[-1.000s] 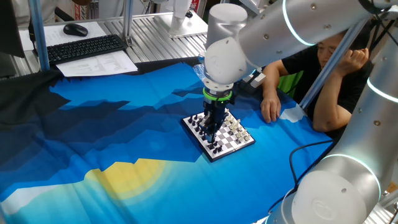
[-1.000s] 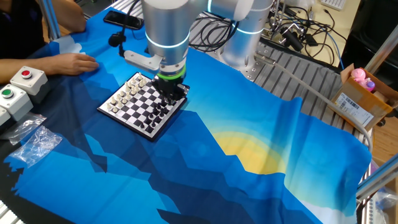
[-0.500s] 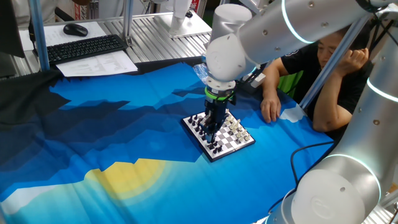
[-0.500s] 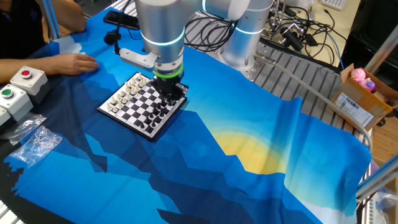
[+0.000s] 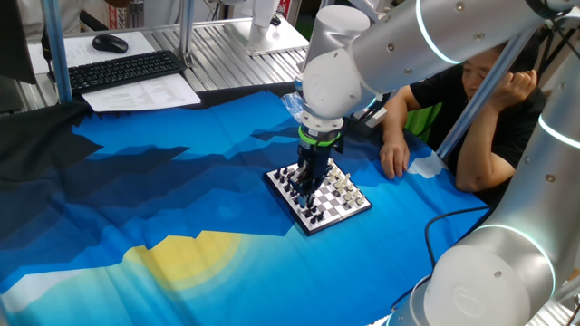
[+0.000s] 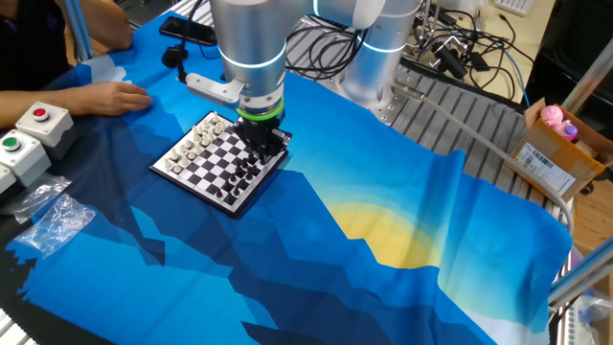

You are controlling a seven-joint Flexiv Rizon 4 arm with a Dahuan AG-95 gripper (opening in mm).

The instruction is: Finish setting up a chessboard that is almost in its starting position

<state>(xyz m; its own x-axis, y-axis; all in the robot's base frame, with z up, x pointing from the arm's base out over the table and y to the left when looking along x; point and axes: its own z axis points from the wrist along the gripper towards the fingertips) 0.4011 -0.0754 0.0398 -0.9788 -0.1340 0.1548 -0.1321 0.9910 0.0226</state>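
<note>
The chessboard (image 5: 318,201) lies on the blue cloth, a small checked square with a dark rim; it also shows in the other fixed view (image 6: 218,162). White pieces stand along the side near the person, black pieces along the opposite side. My gripper (image 5: 310,184) points straight down over the black pieces' side, its tips among them (image 6: 258,153). The fingers are dark and small against the dark pieces, so I cannot tell whether they are open or hold a piece.
A person's hand (image 5: 393,160) rests on the cloth just beyond the board. A button box (image 6: 27,129) and a plastic bag (image 6: 53,222) lie by the cloth's edge. A keyboard (image 5: 127,69) and papers sit at the back.
The arm has shifted slightly along the black pieces' side of the board. The board and the person's hand have not moved.
</note>
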